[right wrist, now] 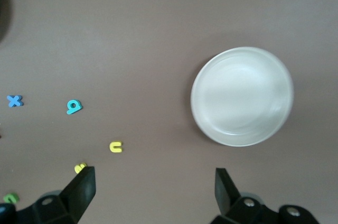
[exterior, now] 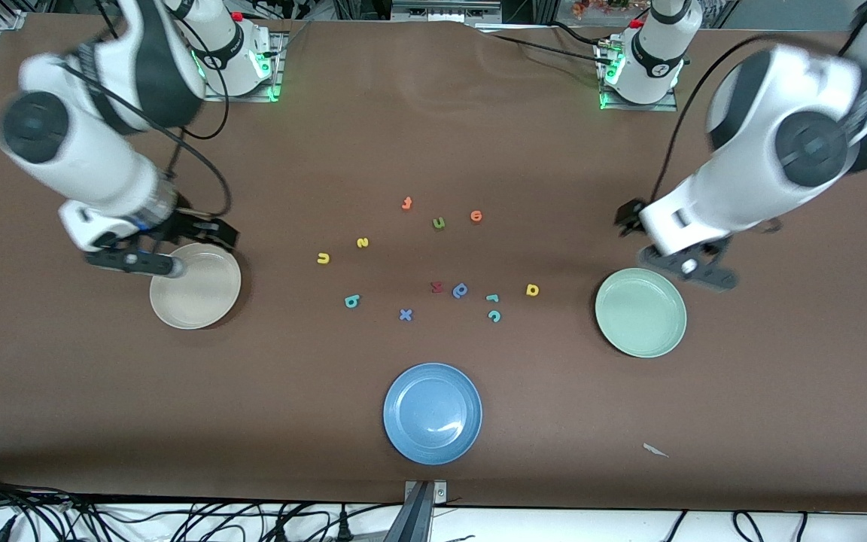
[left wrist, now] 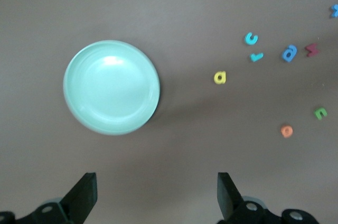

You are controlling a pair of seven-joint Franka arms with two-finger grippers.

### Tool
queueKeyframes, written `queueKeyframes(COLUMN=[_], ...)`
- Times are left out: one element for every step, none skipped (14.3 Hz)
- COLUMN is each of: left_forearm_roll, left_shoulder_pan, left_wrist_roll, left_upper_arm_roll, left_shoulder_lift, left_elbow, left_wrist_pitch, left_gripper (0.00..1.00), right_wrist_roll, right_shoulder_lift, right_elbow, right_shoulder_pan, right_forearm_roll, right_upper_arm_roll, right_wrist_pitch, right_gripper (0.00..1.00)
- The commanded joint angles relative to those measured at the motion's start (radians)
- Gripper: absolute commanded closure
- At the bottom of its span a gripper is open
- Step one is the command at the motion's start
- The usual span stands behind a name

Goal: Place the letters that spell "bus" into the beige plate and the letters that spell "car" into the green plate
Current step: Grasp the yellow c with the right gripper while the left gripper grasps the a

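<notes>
While both plates sit bare, nothing of the task is done: the right gripper (exterior: 136, 261), jaws spread and holding nothing, hangs over the eleven-o'clock rim of the beige plate (exterior: 195, 286), and all the letters lie mid-table. Reading across, the yellow "u" (exterior: 323, 258), teal "b" (exterior: 352, 302) and yellow "s" (exterior: 362, 242) sit toward the beige plate. The teal "r" (exterior: 492, 298), teal "c" (exterior: 494, 315) and yellow "a" (exterior: 532, 290) lie at nine o'clock of the green plate (exterior: 640, 312), too small and squat to show a long axis, and the left gripper (exterior: 693, 269), likewise wide open and unladen, hovers by that plate's one-o'clock edge.
</notes>
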Motion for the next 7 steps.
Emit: queueKeyframes(left_forearm_roll=[-0.011,-0.007,-0.005,-0.005,-0.002,-0.003,-0.013], left_shoulder_pan=[-0.056,-0.073,-0.103,-0.117,-0.12,-0.125,-0.134], left_wrist_roll=[0.005,0.005,0.002,-0.009,-0.014,-0.015,-0.017], left_upper_arm_roll=[0.008,0.008,0.008,0.008,0.008,0.008,0.008], left_shoulder_lift=[0.14,0.188,0.229,0.269,0.298,0.323,0.341], left_elbow=[0.034,0.033,0.03,0.023,0.017,0.007,0.0], left_wrist_pitch=[0.139,0.194,0.237,0.283,0.326,0.352,0.38], left_gripper=[0.0,0.0,0.0,0.01,0.04,0.11,0.22], right_wrist_roll=[0.084,0.097,0.103,0.133,0.172,0.193,0.201], right_shoulder_lift=[0.018,0.051,0.08,0.1,0.114,0.132,0.163], right_elbow=[-0.096,-0.096,-0.099,-0.111,-0.128,-0.139,-0.139], right_shoulder_pan=[0.058,0.076,0.099,0.115,0.138,0.156,0.159], right_forearm_roll=[-0.003,-0.003,-0.001,-0.001,-0.003,-0.003,-0.003], right_upper_arm_roll=[-0.004,-0.004,-0.004,-0.004,-0.004,-0.004,-0.004], right_wrist_pitch=[0.103,0.112,0.133,0.155,0.181,0.21,0.229], right_gripper=[0.0,0.0,0.01,0.01,0.01,0.01,0.01])
